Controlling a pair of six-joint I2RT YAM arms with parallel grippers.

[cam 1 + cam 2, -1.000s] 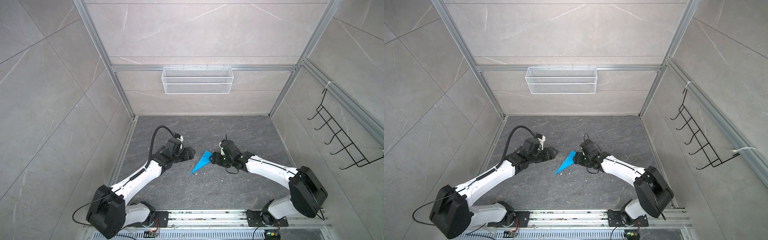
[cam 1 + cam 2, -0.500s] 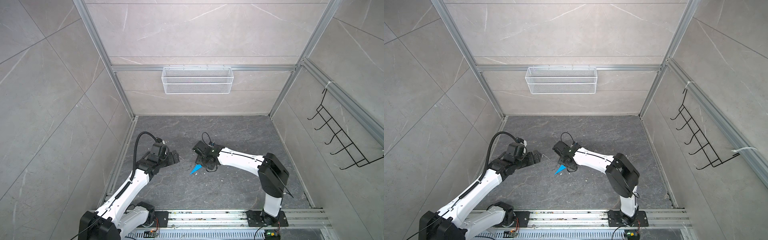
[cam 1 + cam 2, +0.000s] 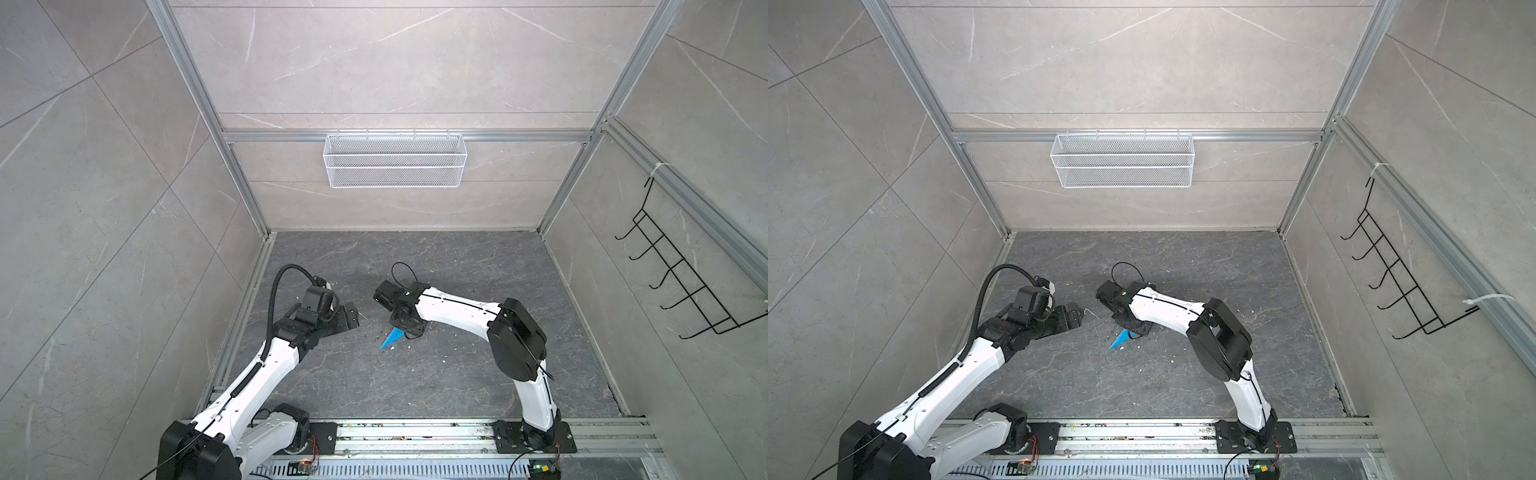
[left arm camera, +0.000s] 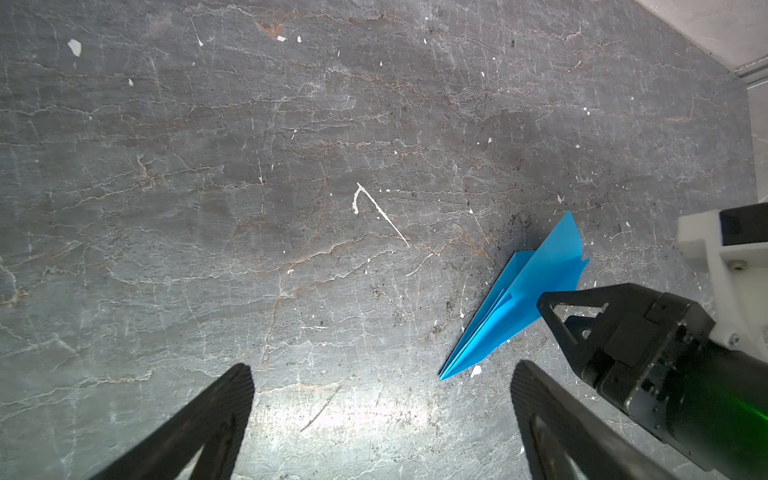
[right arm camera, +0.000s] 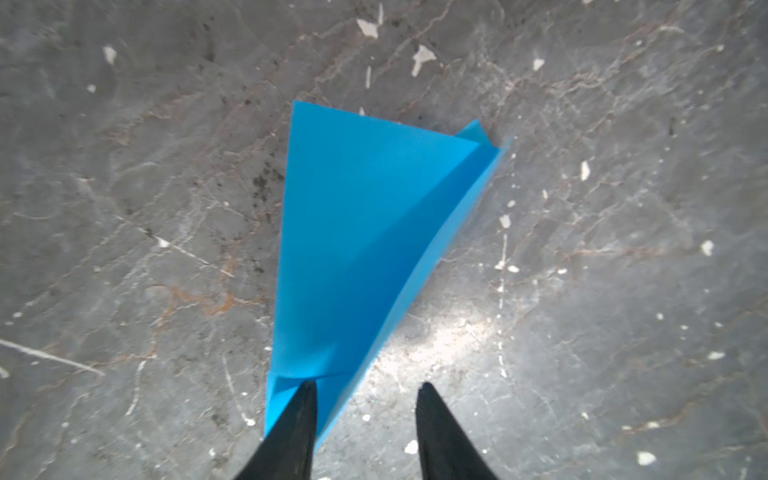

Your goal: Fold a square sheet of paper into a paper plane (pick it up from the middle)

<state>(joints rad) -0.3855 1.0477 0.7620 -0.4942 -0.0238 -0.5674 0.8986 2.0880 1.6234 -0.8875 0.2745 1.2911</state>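
With left fingers [image 4: 199, 428] spread wide, backing off the slim bright blue paper plane [image 4: 519, 299]. Narrowing right fingers [image 5: 291, 428], still apart, for pickup.

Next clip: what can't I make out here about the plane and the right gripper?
- Both top views: paper plane mostly hidden under the right gripper; only its pointed tip shows.
- Right wrist view: one end runs off the picture edge, behind the fingers.
- Finger-to-paper contact: unclear.

Smooth matt blue paper plane [image 4: 532, 282] on rough, veined grey stone-look tabletop [image 4: 249, 208].
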